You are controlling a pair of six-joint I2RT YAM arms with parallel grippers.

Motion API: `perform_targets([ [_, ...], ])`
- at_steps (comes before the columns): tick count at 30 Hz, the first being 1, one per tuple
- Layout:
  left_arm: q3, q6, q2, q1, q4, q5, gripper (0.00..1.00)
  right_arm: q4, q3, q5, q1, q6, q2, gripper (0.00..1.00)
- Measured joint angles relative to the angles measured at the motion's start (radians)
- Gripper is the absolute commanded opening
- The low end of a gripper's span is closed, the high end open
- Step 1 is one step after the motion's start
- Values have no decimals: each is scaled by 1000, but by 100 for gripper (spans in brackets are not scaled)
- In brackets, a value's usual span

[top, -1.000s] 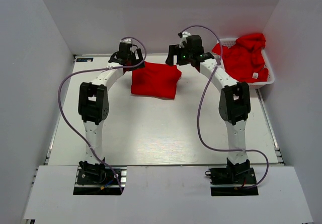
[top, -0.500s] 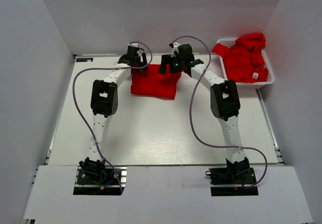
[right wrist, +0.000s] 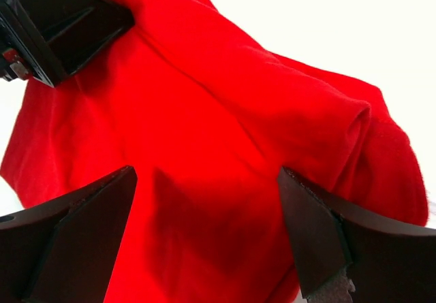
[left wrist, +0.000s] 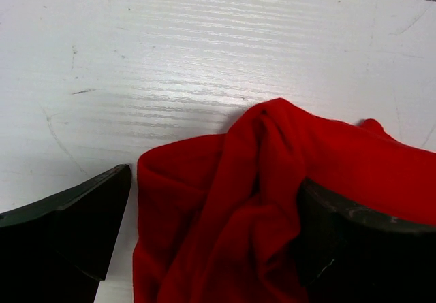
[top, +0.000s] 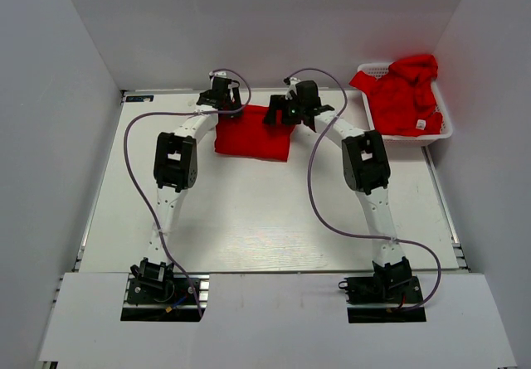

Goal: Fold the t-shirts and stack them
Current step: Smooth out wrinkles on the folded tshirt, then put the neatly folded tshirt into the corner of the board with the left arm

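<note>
Straddling folded bright red cloth t-shirt point(top: 253, 139) with left gripper point(left wrist: 211, 238) and right gripper point(right wrist: 204, 242), both spread apart; could undo fold by pinching one layer.

Plain bright red t-shirts point(top: 253, 137), one with a seemingly white tag point(top: 421, 124) — white lattice basket point(top: 377, 71), scuffed white table point(top: 249, 211).

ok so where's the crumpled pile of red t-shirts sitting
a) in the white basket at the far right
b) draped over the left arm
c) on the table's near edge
a: the crumpled red t-shirts fill the white lattice basket at the far right corner of the table.
</note>
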Motion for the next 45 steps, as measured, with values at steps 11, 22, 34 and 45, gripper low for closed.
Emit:
perform_targets([
  [11,-5,-10,-51,13,32,105,100,-8,15,-27,-17,-15,-55,90],
  [22,-263,24,-400,11,122,149,100,-20,-236,17,-16,-64,-443,90],
  [34,-327,143,-256,5,130,140,86,-90,-620,229,-17,-135,-732,90],
  [45,-131,232,-104,5,101,42,84,-122,-653,278,-17,-139,-816,90],
])
